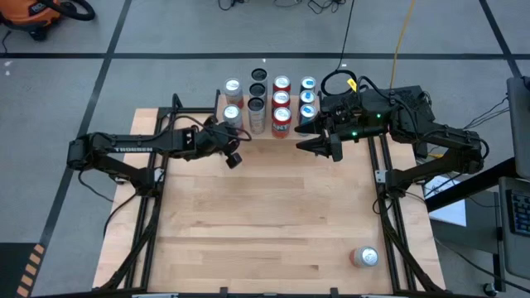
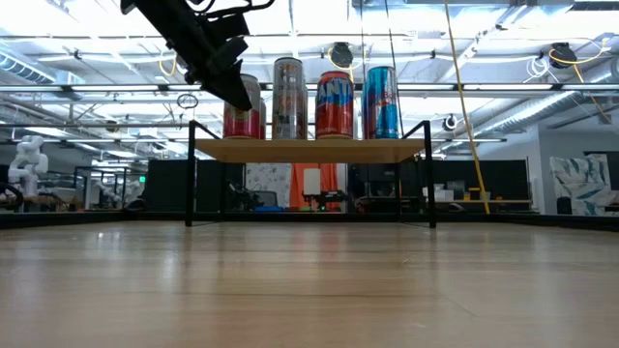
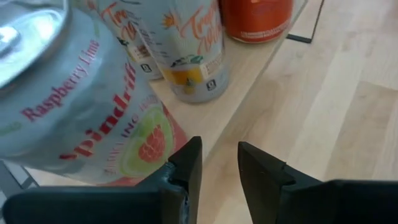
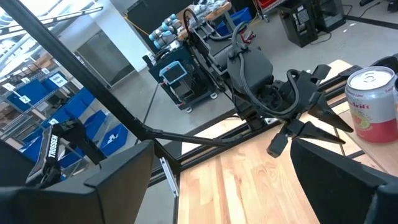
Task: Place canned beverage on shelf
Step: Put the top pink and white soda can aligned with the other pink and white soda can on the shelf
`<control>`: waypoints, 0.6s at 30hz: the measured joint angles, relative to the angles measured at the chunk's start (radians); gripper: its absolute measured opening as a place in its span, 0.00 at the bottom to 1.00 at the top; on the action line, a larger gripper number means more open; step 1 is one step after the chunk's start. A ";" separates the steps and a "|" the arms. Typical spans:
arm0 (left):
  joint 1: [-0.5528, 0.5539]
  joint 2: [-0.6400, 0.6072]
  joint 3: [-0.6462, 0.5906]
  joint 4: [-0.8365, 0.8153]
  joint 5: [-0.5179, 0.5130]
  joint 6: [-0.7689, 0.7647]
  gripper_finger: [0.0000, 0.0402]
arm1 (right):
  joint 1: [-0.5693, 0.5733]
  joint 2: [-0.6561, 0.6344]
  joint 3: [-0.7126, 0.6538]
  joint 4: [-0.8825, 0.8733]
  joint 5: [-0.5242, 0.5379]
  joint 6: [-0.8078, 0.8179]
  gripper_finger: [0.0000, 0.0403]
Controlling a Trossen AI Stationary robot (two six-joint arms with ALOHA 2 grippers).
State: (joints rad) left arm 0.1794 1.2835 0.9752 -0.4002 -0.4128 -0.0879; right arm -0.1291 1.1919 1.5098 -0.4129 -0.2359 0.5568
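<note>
The shelf (image 2: 309, 150) stands at the table's far edge, and several upright cans stand on its top board. A pink-and-silver Spindrift can (image 3: 81, 106) stands at the shelf's near left corner (image 1: 233, 114). My left gripper (image 1: 234, 157) hangs just in front of that can, slightly open and empty, as the left wrist view (image 3: 219, 149) shows. My right gripper (image 1: 310, 146) hovers at the shelf's near right corner, wide open and empty (image 4: 221, 155). Another silver-topped can (image 1: 364, 257) stands upright on the table near the front right.
The shelf's thin black legs (image 2: 189, 174) stand on the tabletop. The black frame rails (image 1: 389, 207) run along the table's left and right sides. The wide wooden tabletop (image 1: 265, 215) lies between the shelf and the near edge.
</note>
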 joint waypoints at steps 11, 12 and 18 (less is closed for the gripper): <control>0.080 0.000 0.000 0.005 -0.010 0.050 0.25 | 0.000 0.000 0.000 0.000 0.000 -0.003 0.89; 0.089 0.000 0.000 0.005 -0.010 0.050 0.25 | 0.000 0.000 0.000 0.000 0.000 -0.002 0.89; 0.115 0.000 0.000 0.029 -0.008 0.045 0.25 | 0.000 0.000 0.000 0.000 -0.001 -0.013 0.89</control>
State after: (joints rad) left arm 0.2949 1.2835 0.9749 -0.3711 -0.4206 -0.0431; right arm -0.1291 1.1919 1.5100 -0.4126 -0.2367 0.5434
